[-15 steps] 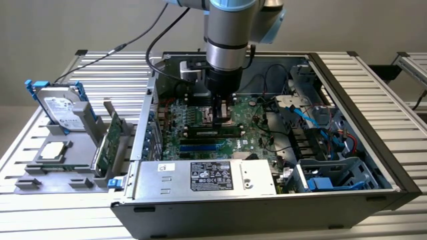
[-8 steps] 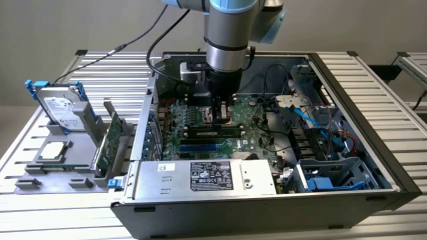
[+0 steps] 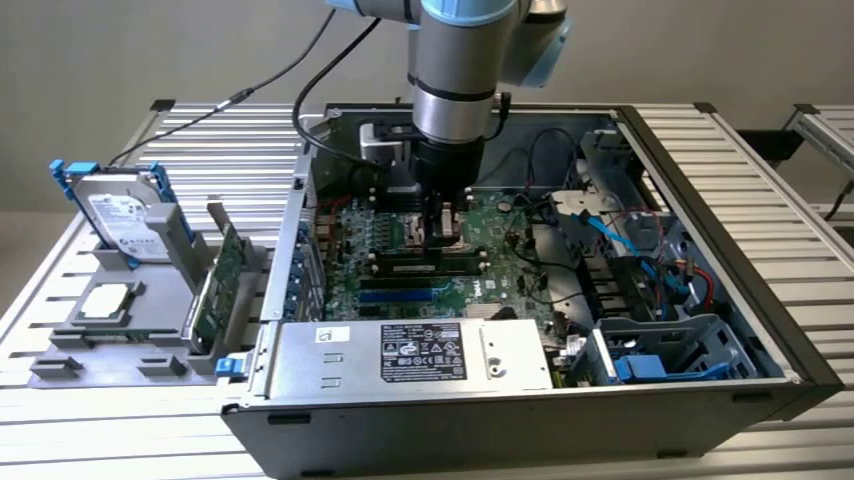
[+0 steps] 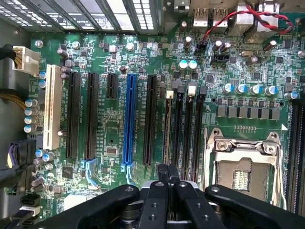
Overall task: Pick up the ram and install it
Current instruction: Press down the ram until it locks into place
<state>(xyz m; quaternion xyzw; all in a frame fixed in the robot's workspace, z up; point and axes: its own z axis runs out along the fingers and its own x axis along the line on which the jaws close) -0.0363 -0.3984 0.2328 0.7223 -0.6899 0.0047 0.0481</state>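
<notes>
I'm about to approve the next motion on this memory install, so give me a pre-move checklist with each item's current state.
1. Gripper shut: ok.
2. Ram held between its fingers: no.
3. Gripper over the end of the black memory slots: ok.
4. Slot latches open: cannot tell.
5. CPU socket beside the slots untouched by the gripper: ok.
6. Blue cables apart from the arm: ok.
</notes>
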